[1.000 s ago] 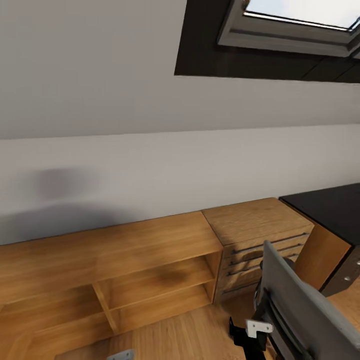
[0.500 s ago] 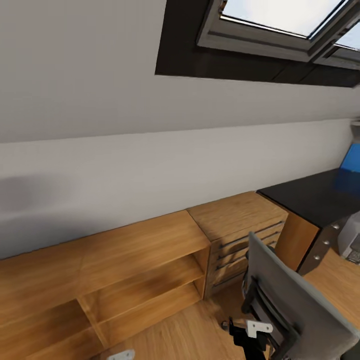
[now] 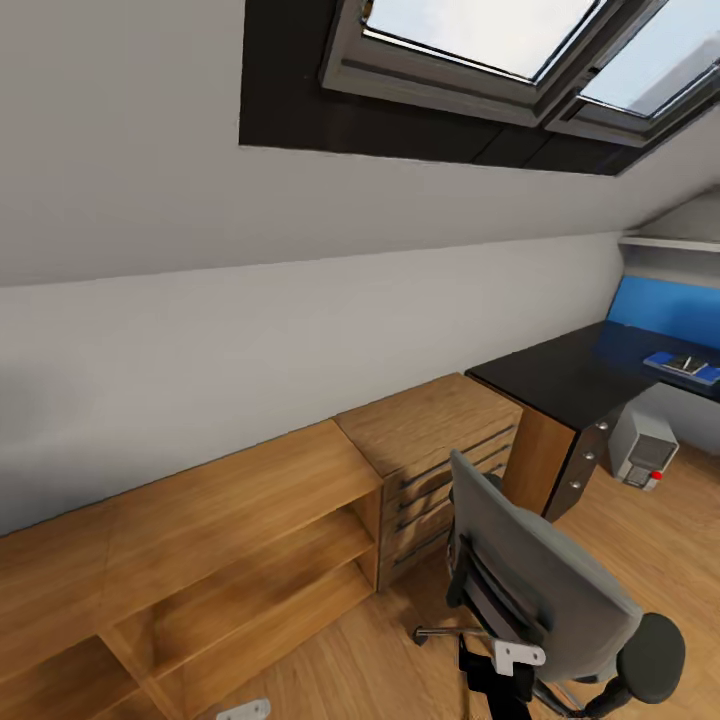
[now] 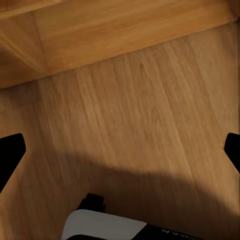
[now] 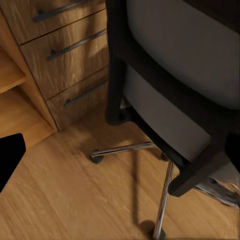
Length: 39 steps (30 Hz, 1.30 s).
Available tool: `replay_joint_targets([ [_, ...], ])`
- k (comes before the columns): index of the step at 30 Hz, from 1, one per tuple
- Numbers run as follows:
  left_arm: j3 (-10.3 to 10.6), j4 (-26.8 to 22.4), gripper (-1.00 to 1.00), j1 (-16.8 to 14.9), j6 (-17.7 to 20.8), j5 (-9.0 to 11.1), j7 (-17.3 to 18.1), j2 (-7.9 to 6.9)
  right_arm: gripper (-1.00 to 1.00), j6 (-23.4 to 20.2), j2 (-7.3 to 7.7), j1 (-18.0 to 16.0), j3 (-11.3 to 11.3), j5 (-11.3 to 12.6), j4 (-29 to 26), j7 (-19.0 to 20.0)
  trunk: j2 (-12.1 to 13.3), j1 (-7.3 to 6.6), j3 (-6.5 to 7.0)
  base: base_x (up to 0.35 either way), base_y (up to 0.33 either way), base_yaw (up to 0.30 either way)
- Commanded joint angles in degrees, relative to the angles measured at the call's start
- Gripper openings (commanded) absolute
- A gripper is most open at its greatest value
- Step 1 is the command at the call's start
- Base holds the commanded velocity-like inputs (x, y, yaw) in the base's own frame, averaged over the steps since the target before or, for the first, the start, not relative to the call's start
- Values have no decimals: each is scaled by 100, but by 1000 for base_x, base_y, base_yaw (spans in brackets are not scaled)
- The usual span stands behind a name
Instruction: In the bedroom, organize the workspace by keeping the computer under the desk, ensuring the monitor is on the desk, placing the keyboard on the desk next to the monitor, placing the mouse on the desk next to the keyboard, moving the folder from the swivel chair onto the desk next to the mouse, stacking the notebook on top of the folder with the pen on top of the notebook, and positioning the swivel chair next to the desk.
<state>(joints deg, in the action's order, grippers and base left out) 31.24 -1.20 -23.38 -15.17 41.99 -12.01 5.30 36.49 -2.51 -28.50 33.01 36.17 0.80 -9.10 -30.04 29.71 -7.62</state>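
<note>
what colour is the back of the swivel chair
Grey, with a dark frame; the swivel chair shows best in the head view.

Counted in the head view: one swivel chair (image 3: 540,590), one desk (image 3: 560,375), one computer (image 3: 643,450), one folder (image 3: 683,367), two skylights (image 3: 470,40), one wooden drawer unit (image 3: 440,450), one low open shelving unit (image 3: 200,560).

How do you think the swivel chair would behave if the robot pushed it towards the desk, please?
The swivel chair would probably roll easily: its metal star base rides on castors over smooth wood floor. A push high on the tall back could spin it or tip it slightly rather than drive it straight towards the desk.
</note>
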Motion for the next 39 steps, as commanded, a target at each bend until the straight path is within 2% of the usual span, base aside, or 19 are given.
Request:
replay_joint_targets([
  [1,49,-2,100,-2,-12,29,-30,-1,100,8,-4,-7,47,-4,8,-48,-10,2,-13,0,0,-299],
  [39,48,-3,100,0,-12,29,-30,-2,100,34,-4,-7,45,-4,7,-48,-10,2,-78,24,45,-299],
])
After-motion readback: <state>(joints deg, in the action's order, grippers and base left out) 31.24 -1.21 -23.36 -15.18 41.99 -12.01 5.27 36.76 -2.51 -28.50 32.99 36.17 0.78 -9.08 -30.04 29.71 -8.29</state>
